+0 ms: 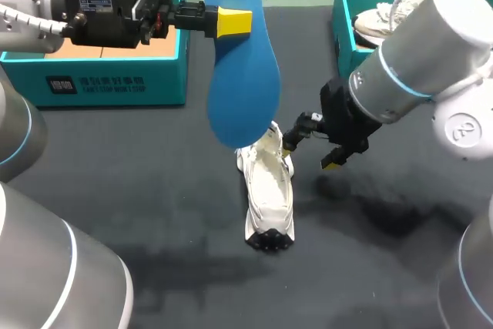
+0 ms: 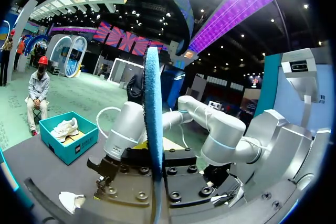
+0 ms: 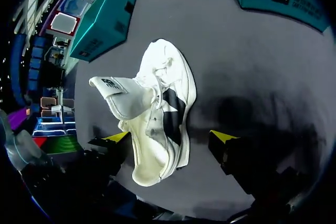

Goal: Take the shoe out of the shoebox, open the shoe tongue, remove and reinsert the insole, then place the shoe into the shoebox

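A long blue insole (image 1: 245, 75) hangs up close, high above the shoe, clamped around its middle by the left gripper (image 1: 231, 22). In the left wrist view the insole (image 2: 153, 129) stands on edge between the fingers. Below it a white shoe (image 1: 268, 190) lies on the dark table (image 1: 154, 190), tongue pulled up and away from its pale opening, with a black patch at its near end. The right gripper (image 1: 310, 155) hovers just right of the shoe, fingers spread wide, empty. From its wrist the shoe (image 3: 157, 114) lies beneath the fingers. Teal boxes stand beyond the shoe: one (image 1: 115, 75) to its left, another (image 1: 350, 21) to its right holding a second white shoe (image 1: 377, 21).
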Controlling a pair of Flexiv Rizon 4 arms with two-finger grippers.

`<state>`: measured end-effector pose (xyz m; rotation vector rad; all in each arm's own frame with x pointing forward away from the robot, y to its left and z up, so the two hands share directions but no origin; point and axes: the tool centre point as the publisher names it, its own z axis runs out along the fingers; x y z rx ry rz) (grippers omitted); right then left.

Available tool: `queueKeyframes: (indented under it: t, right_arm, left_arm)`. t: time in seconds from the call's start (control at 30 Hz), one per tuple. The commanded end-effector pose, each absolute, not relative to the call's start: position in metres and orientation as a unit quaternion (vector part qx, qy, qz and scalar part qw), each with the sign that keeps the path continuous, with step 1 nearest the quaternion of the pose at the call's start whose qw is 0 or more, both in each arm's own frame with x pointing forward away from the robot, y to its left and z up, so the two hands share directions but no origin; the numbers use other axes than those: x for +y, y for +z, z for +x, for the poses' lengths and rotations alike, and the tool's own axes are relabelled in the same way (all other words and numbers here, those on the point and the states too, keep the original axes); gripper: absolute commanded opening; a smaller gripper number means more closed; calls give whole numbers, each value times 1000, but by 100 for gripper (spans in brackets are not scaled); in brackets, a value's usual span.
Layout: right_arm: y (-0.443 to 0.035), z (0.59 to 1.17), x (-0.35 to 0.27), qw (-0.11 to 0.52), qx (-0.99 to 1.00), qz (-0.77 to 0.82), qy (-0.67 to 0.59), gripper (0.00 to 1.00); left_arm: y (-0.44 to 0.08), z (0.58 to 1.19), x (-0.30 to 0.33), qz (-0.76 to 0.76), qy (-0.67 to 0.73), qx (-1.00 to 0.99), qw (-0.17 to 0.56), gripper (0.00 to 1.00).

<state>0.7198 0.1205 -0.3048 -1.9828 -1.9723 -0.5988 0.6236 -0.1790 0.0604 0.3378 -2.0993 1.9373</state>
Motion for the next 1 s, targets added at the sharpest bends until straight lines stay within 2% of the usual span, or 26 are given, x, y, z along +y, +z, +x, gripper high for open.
queueKeyframes:
  t: [0.03, 0.23, 0.57, 0.7, 1.0]
  right_arm:
    - [-286, 711, 76, 193, -671, -669, -256, 100]
    - [-267, 714, 67, 232, -666, -637, -311, 100]
    - [-267, 714, 67, 232, -666, -637, -311, 100]
    - [-245, 728, 75, 248, -658, -608, -368, 100]
    - [-226, 738, 72, 286, -635, -585, -415, 100]
  left_arm:
    - [59, 624, -180, 116, 668, -723, 132, 0]
    - [59, 624, -180, 116, 668, -723, 132, 0]
    - [59, 624, -180, 116, 668, -723, 132, 0]
    - [59, 624, -180, 116, 668, -723, 132, 0]
    - [52, 639, -176, 99, 684, -719, 75, 0]
